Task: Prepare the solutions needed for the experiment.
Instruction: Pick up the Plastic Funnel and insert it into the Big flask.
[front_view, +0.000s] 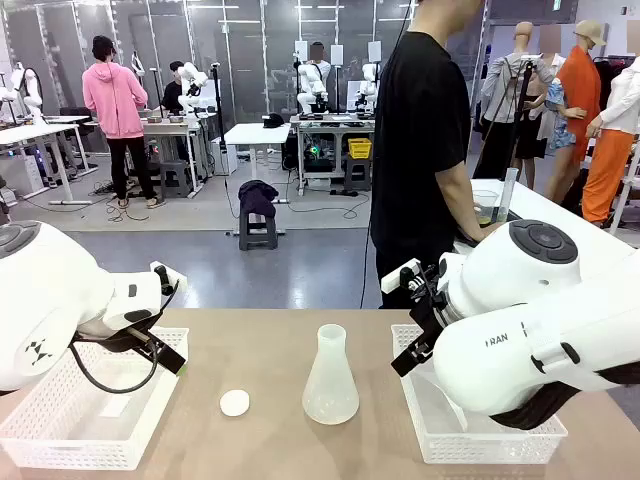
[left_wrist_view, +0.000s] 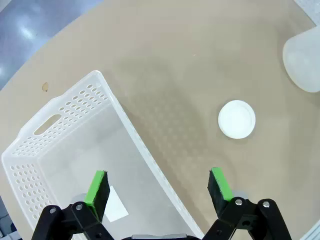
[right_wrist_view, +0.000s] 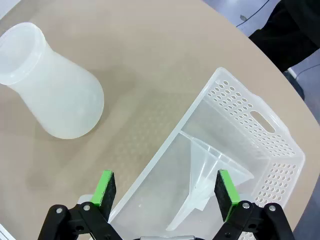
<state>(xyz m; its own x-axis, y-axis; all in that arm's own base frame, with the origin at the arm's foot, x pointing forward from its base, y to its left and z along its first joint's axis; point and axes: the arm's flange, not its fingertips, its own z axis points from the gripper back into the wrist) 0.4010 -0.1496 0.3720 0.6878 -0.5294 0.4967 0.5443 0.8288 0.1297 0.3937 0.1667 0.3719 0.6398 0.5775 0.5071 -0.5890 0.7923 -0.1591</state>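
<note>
solutions (front_view: 487, 214) far, by person (front_view: 420, 150) | flask (front_view: 330, 378) mid-table | left gripper (left_wrist_view: 158, 184) spread | right gripper (right_wrist_view: 166, 185) spread

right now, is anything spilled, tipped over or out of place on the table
Nothing stands out. The flask stands upright mid-table, the white disc lies flat beside it, and no liquid shows on the tabletop. A funnel lies on its side in the right basket, probably just stored.

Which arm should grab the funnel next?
Probably the right: the right claw hangs open above the clear plastic funnel in the white holey plastic basket. The left claw hovers over the other basket's edge.
</note>
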